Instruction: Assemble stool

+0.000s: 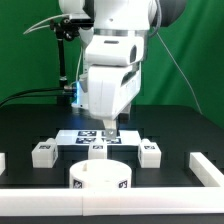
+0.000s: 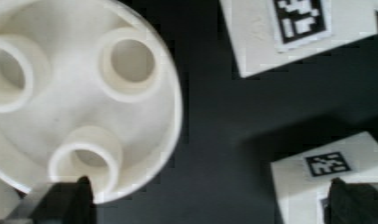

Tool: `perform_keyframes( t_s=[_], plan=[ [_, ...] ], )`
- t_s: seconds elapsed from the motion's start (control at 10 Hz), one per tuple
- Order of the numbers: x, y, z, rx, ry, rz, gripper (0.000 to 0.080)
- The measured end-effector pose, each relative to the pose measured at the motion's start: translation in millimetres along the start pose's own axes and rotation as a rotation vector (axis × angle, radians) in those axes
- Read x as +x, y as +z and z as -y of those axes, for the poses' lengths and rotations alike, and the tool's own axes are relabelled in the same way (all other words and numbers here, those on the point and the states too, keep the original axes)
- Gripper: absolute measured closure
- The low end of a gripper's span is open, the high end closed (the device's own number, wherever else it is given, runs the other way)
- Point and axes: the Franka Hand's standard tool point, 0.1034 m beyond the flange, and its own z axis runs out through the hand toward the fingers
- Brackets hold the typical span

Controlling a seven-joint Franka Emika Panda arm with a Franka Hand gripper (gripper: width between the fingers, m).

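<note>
We see the claw [image 1: 110, 128] hanging point-down over the black table [image 1: 178, 132], its fingers [image 2: 70, 200] spread wide with nothing between them. The round, thick white plastic disc seat [image 1: 100, 178] lies flat on the table, sockets up, just behind the front long white bar [image 1: 100, 207]. The three small white rectangular tagged legs lie behind the seat, well apart: left leg [image 1: 42, 152], middle leg [image 1: 98, 150], right leg [image 1: 150, 152].
</note>
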Motion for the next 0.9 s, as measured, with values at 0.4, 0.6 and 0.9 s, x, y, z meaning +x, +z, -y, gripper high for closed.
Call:
perform_keyframes(
  t_s=[0.4,0.6,0.9],
  plan=[
    [-4.2,28.2,-10.2,-0.003,0.015,-0.01,0.0149],
    [-1.8,46.8,-14.1,-0.012,0.018,-0.02,0.0149],
    [-0.8,54.2,-13.5,-0.012,0.021,-0.022,0.018]
  ],
)
